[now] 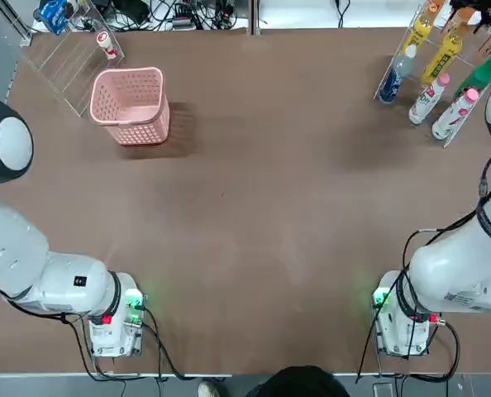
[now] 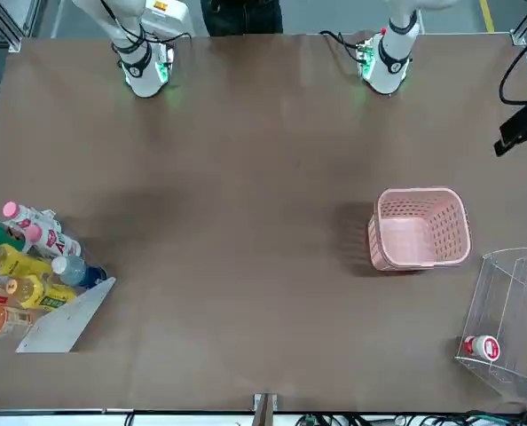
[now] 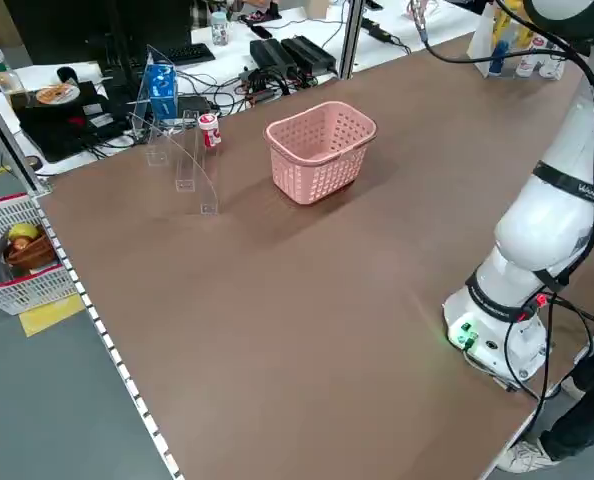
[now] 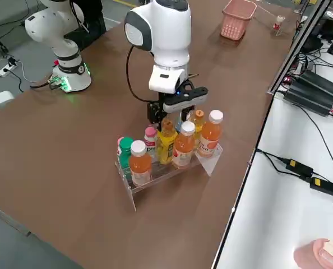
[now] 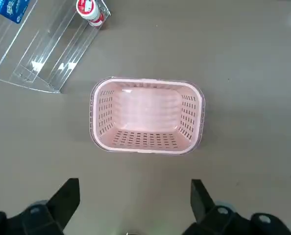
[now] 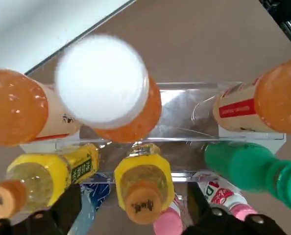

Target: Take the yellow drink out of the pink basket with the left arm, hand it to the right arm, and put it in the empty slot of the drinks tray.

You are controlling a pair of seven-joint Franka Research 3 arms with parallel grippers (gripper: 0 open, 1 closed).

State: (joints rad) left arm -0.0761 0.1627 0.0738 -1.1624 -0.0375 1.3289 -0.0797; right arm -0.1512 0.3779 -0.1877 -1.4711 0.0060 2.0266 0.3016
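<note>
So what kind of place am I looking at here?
Probably a robotics lab or test room: two white robot arms at a big brown table, black cables tangled on a desk behind it, and a tray of drinks set out like props.

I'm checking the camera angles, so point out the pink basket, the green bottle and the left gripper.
Pink basket [image 5: 148, 151]: left wrist view, on its near rim.
Green bottle [image 6: 239, 166]: right wrist view, on its body.
Left gripper [image 5: 135, 200]: left wrist view, midway between its fingertips.
</note>
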